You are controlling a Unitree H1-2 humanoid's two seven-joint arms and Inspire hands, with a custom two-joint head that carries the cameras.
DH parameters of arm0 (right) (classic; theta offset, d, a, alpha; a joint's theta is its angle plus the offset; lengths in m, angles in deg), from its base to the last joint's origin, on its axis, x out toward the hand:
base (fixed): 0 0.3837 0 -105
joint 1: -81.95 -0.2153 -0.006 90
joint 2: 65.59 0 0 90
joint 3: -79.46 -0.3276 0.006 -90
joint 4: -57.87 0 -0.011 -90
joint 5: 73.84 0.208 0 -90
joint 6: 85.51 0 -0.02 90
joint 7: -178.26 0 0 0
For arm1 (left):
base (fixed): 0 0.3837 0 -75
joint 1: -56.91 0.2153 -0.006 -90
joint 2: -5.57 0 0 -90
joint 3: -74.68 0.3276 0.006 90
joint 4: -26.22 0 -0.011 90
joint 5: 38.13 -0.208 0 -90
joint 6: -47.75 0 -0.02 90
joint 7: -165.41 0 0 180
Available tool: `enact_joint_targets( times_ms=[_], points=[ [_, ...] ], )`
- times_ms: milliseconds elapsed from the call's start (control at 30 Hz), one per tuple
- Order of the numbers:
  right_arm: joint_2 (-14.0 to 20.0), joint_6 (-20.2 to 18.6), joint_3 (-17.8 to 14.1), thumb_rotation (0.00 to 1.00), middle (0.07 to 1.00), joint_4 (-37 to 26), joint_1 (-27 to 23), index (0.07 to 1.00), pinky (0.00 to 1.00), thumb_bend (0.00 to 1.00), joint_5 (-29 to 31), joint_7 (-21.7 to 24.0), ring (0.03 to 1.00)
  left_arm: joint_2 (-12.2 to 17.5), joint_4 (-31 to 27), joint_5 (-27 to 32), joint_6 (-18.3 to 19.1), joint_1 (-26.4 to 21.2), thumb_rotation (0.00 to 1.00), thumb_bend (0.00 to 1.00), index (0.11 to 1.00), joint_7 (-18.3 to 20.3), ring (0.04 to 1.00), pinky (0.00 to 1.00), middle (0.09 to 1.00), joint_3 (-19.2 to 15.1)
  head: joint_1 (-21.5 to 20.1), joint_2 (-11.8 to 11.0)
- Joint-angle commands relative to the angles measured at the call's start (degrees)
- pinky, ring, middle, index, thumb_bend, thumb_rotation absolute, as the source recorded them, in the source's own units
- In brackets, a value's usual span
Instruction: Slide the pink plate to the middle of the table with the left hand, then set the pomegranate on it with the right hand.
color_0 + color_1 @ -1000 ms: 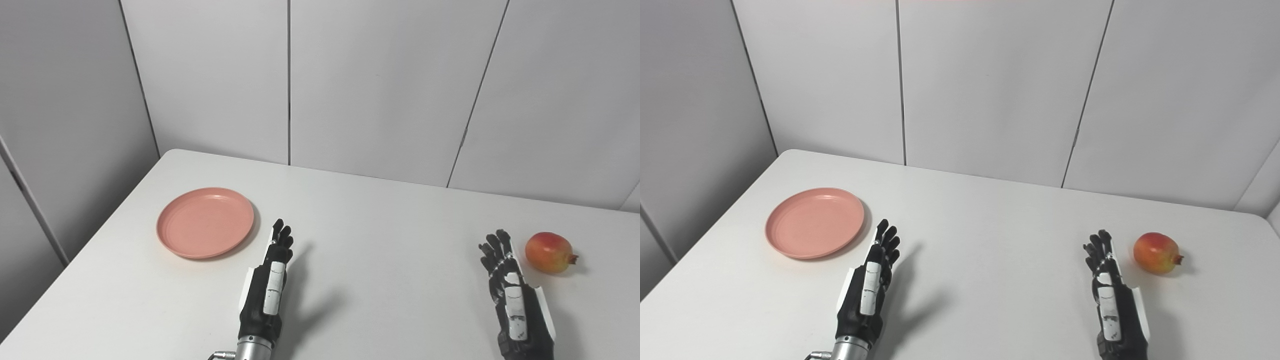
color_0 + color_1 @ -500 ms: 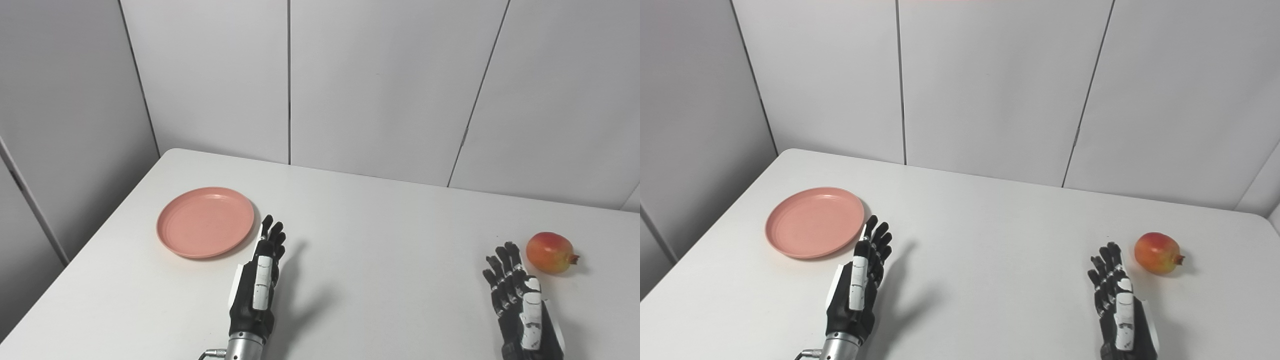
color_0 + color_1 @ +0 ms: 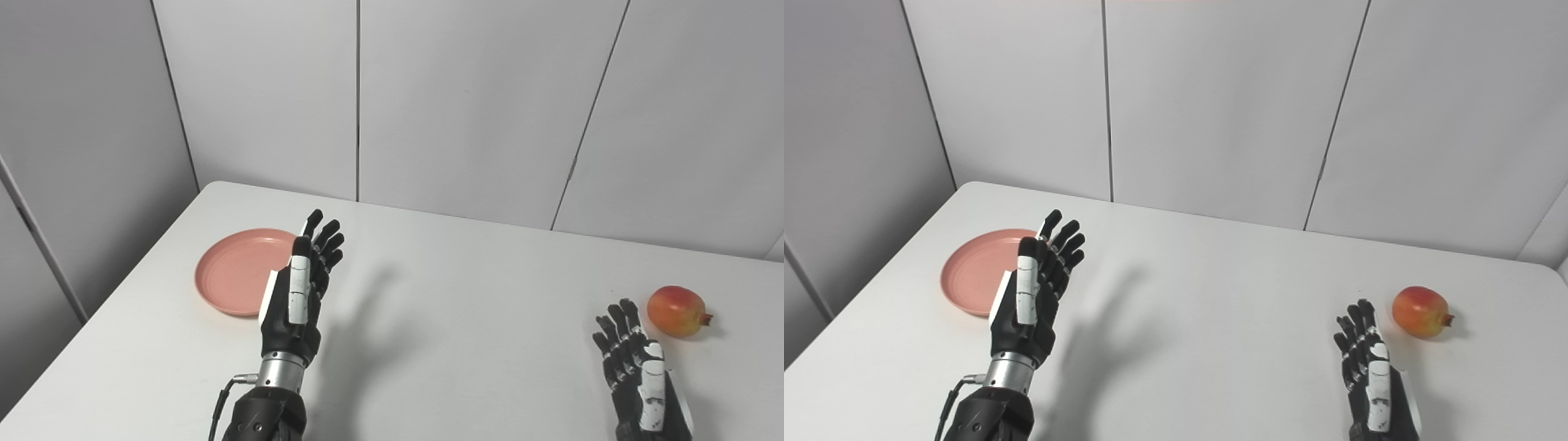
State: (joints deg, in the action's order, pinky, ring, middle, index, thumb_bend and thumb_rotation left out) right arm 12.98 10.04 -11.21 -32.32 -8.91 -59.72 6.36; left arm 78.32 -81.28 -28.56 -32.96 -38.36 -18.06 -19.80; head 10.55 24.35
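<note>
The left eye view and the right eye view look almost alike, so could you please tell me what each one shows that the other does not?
Only the left eye view shows more of the wall panel left of the table, with a dark seam near the picture's edge. Only the right eye view shows the table's far right corner. Both show the open left hand raised in front of the pink plate's right side, hiding part of it, and the open right hand low, near the pomegranate but apart from it.
</note>
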Motion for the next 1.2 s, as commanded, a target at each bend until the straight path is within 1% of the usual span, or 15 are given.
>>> enact_joint_targets(
  times_ms=[0,33,100,200,333,367,433,500,567,733,867,1000,1133,1167],
  points=[
    [-0.66,-0.56,-0.03,1.0,0.988,2.58,2.84,1.0,1.0,0.79,0.14,0.21,0.987,2.72,-1.87,0.47,0.74,-3.29,0.94,0.95,0.891,1.55,0.894,0.9,0.894,-0.65,0.01,0.02],
    [-0.7,-0.67,-0.07,1.0,0.985,2.56,2.83,0.997,1.0,0.79,0.13,0.16,0.984,3.84,-1.81,0.52,1.19,-3.82,0.94,0.98,0.878,1.72,0.881,0.88,0.888,-0.92,0.01,0.02],
    [-0.76,-0.77,-0.19,1.0,0.984,2.67,2.81,0.996,1.0,0.79,0.3,0.17,0.984,6.64,-0.91,1.38,1.21,-5.14,0.95,0.99,0.868,2.89,0.866,0.87,0.877,-1.9,0.01,0.02],
    [-0.72,-0.53,-0.22,1.0,0.984,2.99,2.73,0.996,1.0,0.78,0.39,0.4,0.984,10.16,1.93,2.32,-0.47,-7.06,0.96,0.99,0.856,4.48,0.846,0.87,0.857,-3.59,0.01,0.02],
    [-0.68,-0.68,-0.22,1.0,0.986,2.86,2.87,1.0,1.0,0.78,0.62,0.62,0.99,13.34,5.9,3.0,-2.67,-9.53,0.98,0.99,0.861,5.41,0.848,0.85,0.864,-6.1,-0.08,0.28],
    [-0.67,-0.66,-0.22,1.0,0.986,2.88,2.89,1.0,1.0,0.78,0.52,0.6,0.991,14.05,7.14,3.2,-3.53,-10.45,0.98,1.0,0.86,5.51,0.854,0.87,0.867,-6.88,-0.08,0.28],
    [-0.71,-0.66,-0.25,1.0,0.983,2.96,2.88,0.998,1.0,0.79,0.33,0.47,0.989,15.03,8.99,3.31,-4.69,-12.06,0.97,1.0,0.861,5.24,0.872,0.92,0.877,-8.1,-0.08,0.28],
    [-0.69,-0.71,-0.25,1.0,0.978,2.97,2.86,0.994,1.0,0.8,0.24,0.44,0.987,15.72,9.96,3.36,-5.02,-13.25,0.97,1.0,0.859,4.91,0.877,0.93,0.88,-9.05,-0.24,0.41],
    [-0.63,-0.82,-0.25,1.0,0.974,2.86,2.91,0.993,1.0,0.8,0.28,0.5,0.989,16.58,10.85,3.34,-5.24,-14.34,0.96,1.0,0.891,4.78,0.908,0.96,0.902,-10.14,-0.27,0.45],
    [-0.63,-1.1,-0.44,1.0,0.969,2.75,3.03,0.989,1.0,0.79,0.5,0.42,0.986,18.85,14.21,4.64,-6.46,-16.39,0.95,1.0,0.894,5.28,0.917,0.99,0.911,-12.51,-0.16,0.54],
    [-0.54,-0.98,-0.48,1.0,0.965,2.79,3.06,0.993,1.0,0.78,0.56,0.59,0.985,20.37,17.41,5.53,-6.22,-18.08,0.95,1.0,0.911,4.8,0.919,0.97,0.914,-14.41,-0.13,0.51],
    [-0.52,-1.21,-0.51,1.0,0.964,2.64,3.14,0.997,1.0,0.78,0.43,0.47,0.985,22.07,21.55,5.6,-6.96,-19.69,0.93,1.0,0.884,4.08,0.909,0.98,0.893,-16.06,-0.05,0.74],
    [-0.5,-1.32,-0.46,1.0,0.957,2.52,3.21,0.994,1.0,0.78,0.21,0.38,0.982,23.25,23.95,5.2,-6.88,-20.72,0.94,1.0,0.886,3.92,0.911,0.97,0.893,-16.65,-0.05,0.74],
    [-0.5,-1.33,-0.48,1.0,0.956,2.63,3.18,0.994,1.0,0.78,0.31,0.45,0.982,23.69,25.42,5.23,-7.32,-21.2,0.94,1.0,0.889,4.0,0.913,0.98,0.894,-16.8,-0.05,0.74]
  ],
)
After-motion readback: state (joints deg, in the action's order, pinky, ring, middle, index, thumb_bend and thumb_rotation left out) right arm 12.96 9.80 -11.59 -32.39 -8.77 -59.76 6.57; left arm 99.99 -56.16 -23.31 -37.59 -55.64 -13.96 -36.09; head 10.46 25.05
